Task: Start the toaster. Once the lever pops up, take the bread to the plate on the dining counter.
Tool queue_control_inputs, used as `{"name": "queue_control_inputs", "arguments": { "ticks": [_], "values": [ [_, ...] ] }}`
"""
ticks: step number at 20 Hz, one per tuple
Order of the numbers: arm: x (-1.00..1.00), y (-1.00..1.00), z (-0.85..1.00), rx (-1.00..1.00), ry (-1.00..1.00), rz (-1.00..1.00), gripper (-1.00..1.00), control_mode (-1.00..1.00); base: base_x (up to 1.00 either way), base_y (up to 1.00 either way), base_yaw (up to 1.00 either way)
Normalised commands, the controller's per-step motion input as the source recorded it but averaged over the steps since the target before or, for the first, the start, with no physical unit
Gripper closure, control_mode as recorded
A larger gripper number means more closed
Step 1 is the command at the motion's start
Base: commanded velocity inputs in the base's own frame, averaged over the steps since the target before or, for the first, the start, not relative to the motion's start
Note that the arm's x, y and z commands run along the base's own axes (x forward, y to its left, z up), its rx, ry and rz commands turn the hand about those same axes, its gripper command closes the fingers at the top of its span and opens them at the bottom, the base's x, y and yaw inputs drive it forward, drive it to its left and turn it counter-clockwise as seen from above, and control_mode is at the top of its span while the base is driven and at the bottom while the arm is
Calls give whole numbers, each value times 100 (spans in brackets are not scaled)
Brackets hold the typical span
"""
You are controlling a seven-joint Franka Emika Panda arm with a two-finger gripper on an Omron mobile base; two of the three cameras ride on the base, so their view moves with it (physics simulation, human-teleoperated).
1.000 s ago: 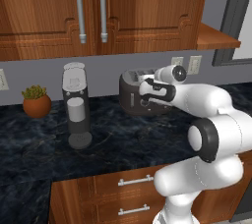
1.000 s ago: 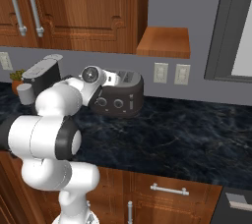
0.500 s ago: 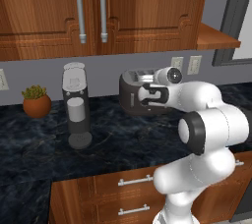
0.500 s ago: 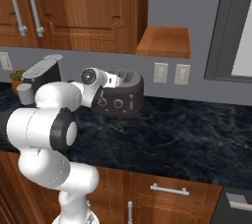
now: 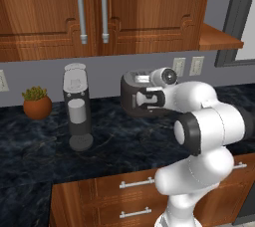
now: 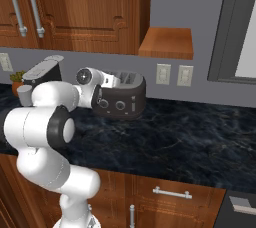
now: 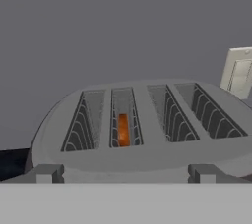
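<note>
The dark grey toaster [image 6: 122, 97] stands on the counter against the back wall, with round knobs and the small black lever [image 6: 134, 103] on its front face. My hand sits close against the toaster [image 5: 130, 87] at about its height. In the hand view I look down on the silver top [image 7: 147, 156], and the bread [image 7: 123, 129] sits low in one of the left slots, showing as an orange-brown strip. My gripper [image 7: 124, 174] is open, its fingertips [image 7: 47, 173] wide apart at the toaster's near edge and holding nothing. The plate and the dining counter are out of view.
A tall silver-and-black coffee machine [image 5: 77, 104] stands left of the toaster, with a potted plant [image 5: 36, 102] further left. Wall outlets [image 6: 172, 74] sit right of the toaster under a wooden shelf [image 6: 167, 42]. Upper cabinets [image 5: 99, 12] hang overhead. Black marbled countertop [image 6: 190, 142] stretches right.
The hand has crept a little left and lower, closer to the toaster, and the elbow has swung forward. The jaws have stayed wide open.
</note>
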Motion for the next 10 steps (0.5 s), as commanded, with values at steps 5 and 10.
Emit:
{"name": "queue_control_inputs", "arguments": {
  "ticks": [5,10],
  "values": [
    [9,0,0,0,0,0,-100,-100,0,0,0],
    [16,0,0,0,0,2,-100,-100,0,0,0]
  ]
}}
